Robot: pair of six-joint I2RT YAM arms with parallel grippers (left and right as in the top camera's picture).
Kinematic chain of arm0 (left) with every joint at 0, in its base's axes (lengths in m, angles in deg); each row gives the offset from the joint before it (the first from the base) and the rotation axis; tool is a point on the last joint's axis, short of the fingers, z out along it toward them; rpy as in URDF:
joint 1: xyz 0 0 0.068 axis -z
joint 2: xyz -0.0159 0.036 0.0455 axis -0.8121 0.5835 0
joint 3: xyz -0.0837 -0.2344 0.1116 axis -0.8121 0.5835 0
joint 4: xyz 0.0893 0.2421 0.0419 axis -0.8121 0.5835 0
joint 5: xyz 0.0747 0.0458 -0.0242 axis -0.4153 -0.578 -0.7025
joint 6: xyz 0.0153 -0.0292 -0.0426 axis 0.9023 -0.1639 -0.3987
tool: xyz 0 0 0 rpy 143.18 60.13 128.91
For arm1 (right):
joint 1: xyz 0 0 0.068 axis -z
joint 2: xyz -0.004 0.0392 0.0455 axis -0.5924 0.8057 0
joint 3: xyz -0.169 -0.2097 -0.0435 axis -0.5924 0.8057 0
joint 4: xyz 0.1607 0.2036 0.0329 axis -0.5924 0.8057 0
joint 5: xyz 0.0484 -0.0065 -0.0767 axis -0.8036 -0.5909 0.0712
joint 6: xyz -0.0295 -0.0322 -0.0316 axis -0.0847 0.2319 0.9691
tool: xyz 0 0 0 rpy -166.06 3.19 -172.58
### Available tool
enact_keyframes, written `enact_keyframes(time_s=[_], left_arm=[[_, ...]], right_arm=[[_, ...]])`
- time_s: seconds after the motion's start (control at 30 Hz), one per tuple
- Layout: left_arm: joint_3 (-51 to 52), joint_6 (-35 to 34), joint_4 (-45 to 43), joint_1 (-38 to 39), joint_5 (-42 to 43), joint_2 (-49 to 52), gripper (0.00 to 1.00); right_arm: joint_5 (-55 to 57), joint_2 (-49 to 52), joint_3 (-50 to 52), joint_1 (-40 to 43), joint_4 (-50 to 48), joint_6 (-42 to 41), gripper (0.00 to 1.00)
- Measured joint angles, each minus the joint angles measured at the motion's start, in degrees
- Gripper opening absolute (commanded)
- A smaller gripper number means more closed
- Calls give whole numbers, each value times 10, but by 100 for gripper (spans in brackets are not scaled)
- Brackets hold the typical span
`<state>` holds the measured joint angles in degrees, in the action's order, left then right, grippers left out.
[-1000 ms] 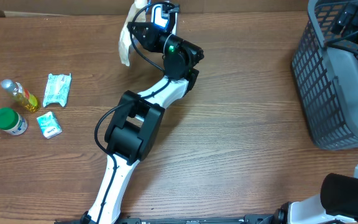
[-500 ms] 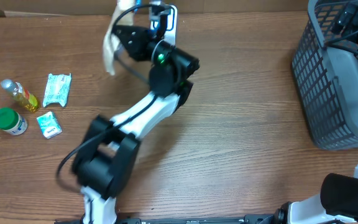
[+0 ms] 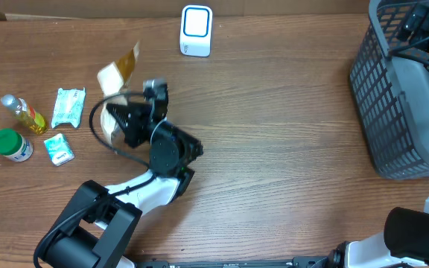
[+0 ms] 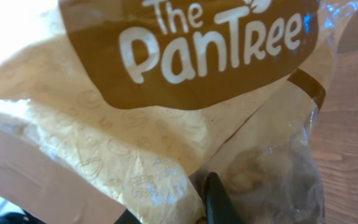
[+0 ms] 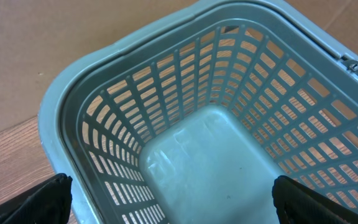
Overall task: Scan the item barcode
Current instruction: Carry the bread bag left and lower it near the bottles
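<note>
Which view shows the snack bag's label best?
Left wrist: the snack bag fills the frame, "The PanTree" logo readable. Overhead shows it small and blurred in the left gripper. Right wrist shows only the basket.

— What's on the wooden table (image 3: 289,149)?
— A white scanner (image 3: 196,30) at the back edge. Far left of it: a bottle (image 3: 22,113), a green-lidded jar (image 3: 11,145), a packet (image 3: 68,106) and a smaller packet (image 3: 59,149). Far right: a grey basket (image 3: 371,89).

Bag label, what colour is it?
The bag's label is brown with white lettering; the left wrist view shows it best.
</note>
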<state>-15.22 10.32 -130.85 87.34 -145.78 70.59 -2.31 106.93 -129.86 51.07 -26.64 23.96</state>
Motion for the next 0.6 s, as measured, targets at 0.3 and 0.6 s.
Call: enact_keyframes(time_s=[0.3,0.6], left_arm=[[31,-98,-1,0,1,0,4],[31,-109,-1,0,0,0,5]], right_arm=[[0,0,0,0,0,0,100],[0,0,0,0,0,0,100]])
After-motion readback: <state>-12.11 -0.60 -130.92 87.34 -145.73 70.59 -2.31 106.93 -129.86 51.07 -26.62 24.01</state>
